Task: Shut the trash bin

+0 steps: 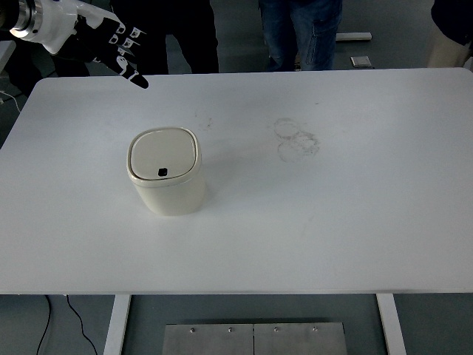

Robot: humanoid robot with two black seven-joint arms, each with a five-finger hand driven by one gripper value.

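Qty on table (355,222): 1 trash bin (165,181), cream-coloured, rounded-square top. No other loose items on the surface; faint ring marks (295,138) right of centre, toward the far edge. Bin stands upright on the left half of the table, approx. mid-depth. Lid (163,154) lies flat and seated on the rim, small dark spot near its front edge. Contents not visible w/ lid down. Left hand (111,46) is at the top-left corner, above the table's far-left edge, well apart from the bin, no contact. Fingers extended and loosely spread, holding nothing. Two people's legs (299,33) show beyond the far edge.
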